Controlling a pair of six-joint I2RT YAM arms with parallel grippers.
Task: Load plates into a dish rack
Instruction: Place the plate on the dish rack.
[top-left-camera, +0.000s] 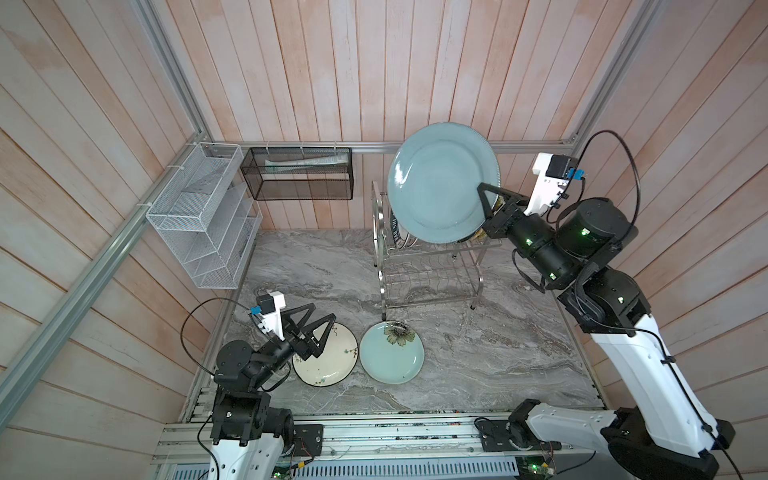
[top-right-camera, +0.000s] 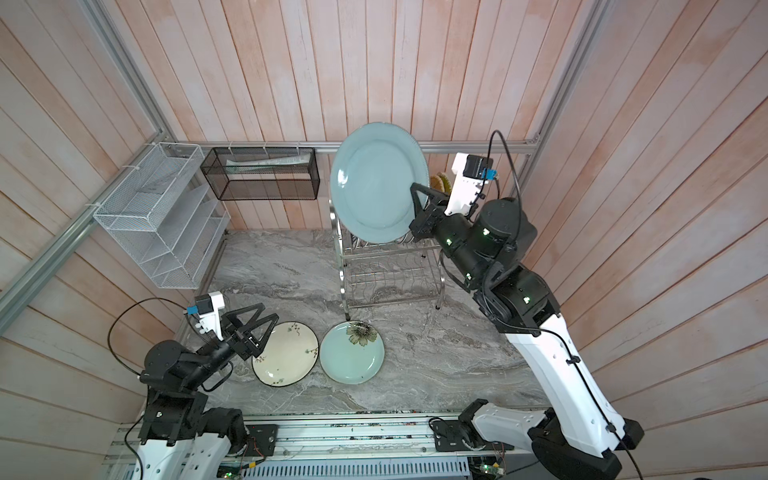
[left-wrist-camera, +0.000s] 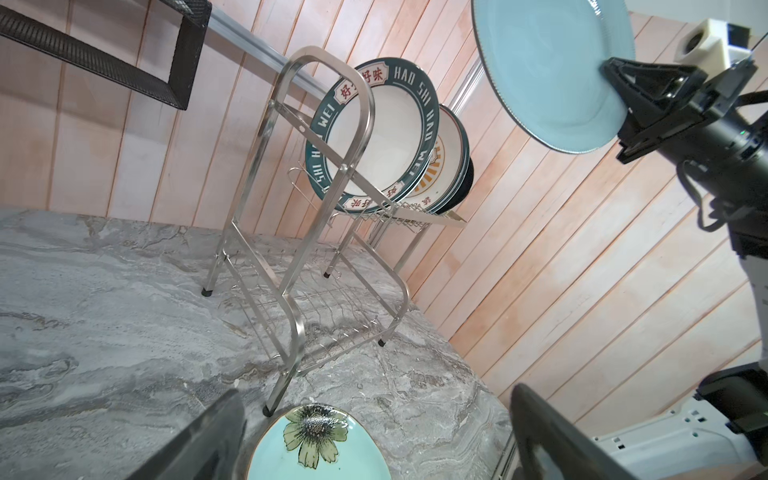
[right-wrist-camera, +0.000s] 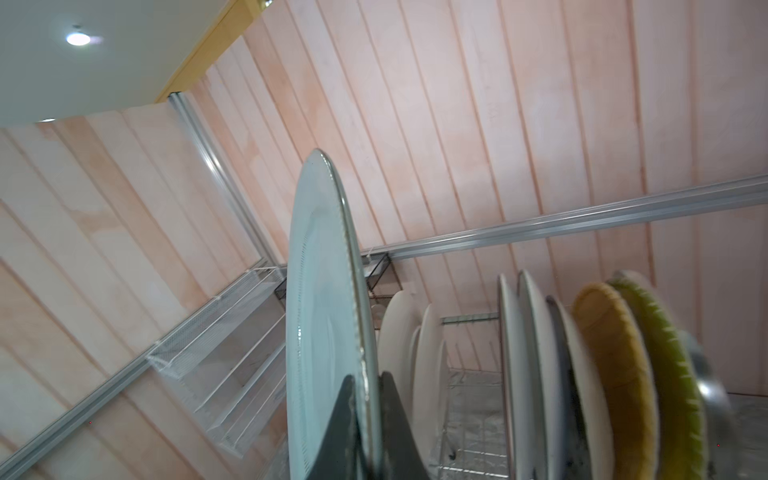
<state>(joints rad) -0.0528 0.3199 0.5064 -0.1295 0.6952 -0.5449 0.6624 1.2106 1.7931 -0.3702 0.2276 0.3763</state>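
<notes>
Plates already fill much of the dish rack's upper tier, standing on edge between the slot wires. A lettered plate is at the end nearer the left arm with a sunburst plate behind it, and woven yellow plates are at the other end.

The one that matters now is the pale blue plate. It is up in the air above that tier, touching nothing but the right gripper, which is clamped on its rim. It is carried upright and gripped at the side nearest the arm, I'd say so that its bottom edge is free to drop between two wires. The right wrist view shows it edge-on, roughly parallel with the racked plates. A bare stretch of wire in the middle of the row looks like the slot meant for it, and the plate seems to hang a little to one side of that gap.

On the table, near the rack's foot, a cream floral plate lies flat with a turquoise flower plate just beside it. The left gripper hovers over the cream one's edge with its jaws wide apart and holding nothing, probably placed to take that plate next.
</notes>
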